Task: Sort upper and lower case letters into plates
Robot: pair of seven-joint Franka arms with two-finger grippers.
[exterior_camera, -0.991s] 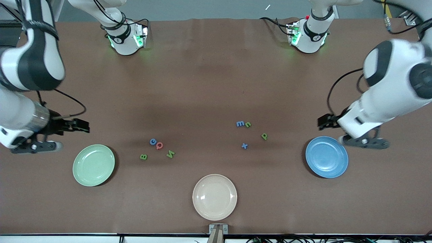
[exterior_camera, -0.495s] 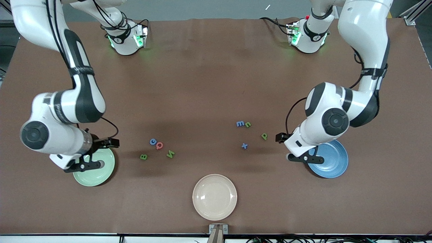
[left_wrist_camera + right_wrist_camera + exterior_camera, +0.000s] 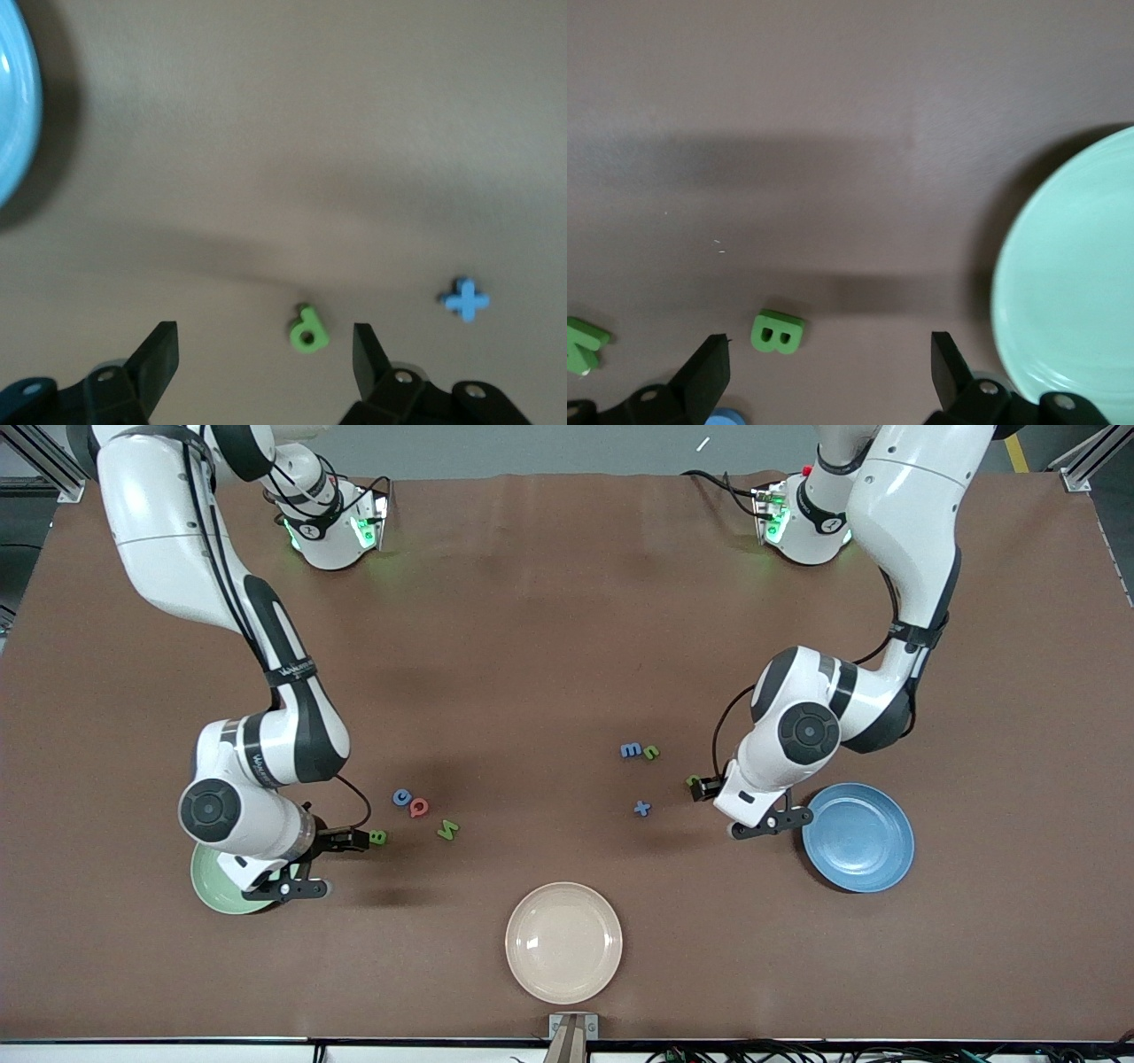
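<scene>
Front view: my worktop (image 3: 549,629) is a matte brown sheet. Eight tiny flat letters lie on it in two loose groups. Toward my right arm's end are a blue c (image 3: 401,797), a pinkish-red Q (image 3: 418,807), a green N (image 3: 448,831) and a green B (image 3: 378,837). Toward my left arm's end are a blue m (image 3: 631,750), a green n (image 3: 651,752), a blue cross-shaped letter (image 3: 642,808) and a green p (image 3: 692,781), half hidden by my left arm. The glossy mint green plate (image 3: 211,881) sits partly under my right wrist; the blue plate (image 3: 858,837) lies beside my left wrist; a cream plate (image 3: 563,942) is nearest the camera.

Left wrist view: my left hand (image 3: 266,350) hangs spread wide over the worktop, the green p (image 3: 307,329) between its black fingers, untouched. The blue cross (image 3: 466,300) lies near, the blue plate's rim (image 3: 18,115) well apart.

Right wrist view: my right hand (image 3: 830,354) is spread wide, empty, above the blocky green B (image 3: 777,331). The N (image 3: 582,343) and the smooth mint plate (image 3: 1067,301) flank it.
</scene>
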